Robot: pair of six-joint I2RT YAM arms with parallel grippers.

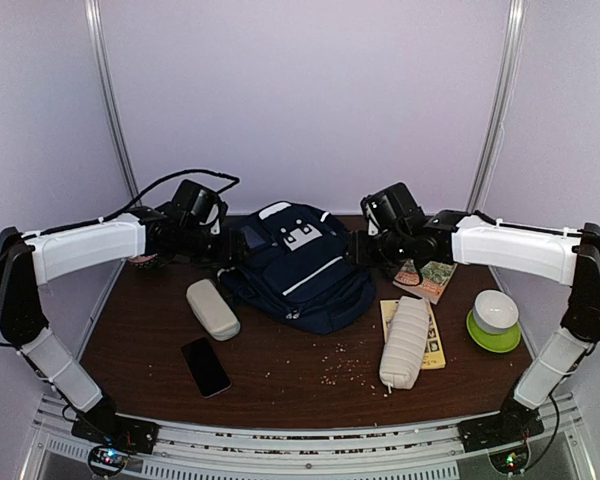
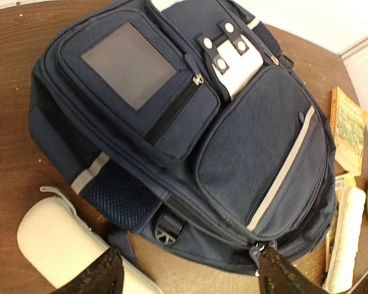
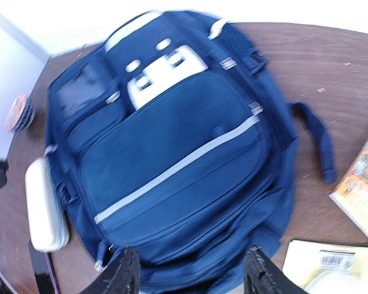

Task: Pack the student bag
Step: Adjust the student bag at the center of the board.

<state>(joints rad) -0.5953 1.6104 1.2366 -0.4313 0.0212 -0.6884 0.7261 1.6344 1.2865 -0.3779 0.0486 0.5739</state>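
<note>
Since the left tool (image 2: 190, 278) & right tool (image 3: 191, 272) both gape wide w/ nothing held, over the large navy-blue striped fabric backpack (image 1: 300, 265) lying mid brown bench (image 1: 280, 370) (looks zipped), unzip its main compartment first, one tool pinning the fabric.

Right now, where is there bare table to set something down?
Front centre, between phone and pouch, in front of the bag: bare but for crumbs. Also the left edge beside the case. Crowded on the right: pouch, book, bowl.
</note>
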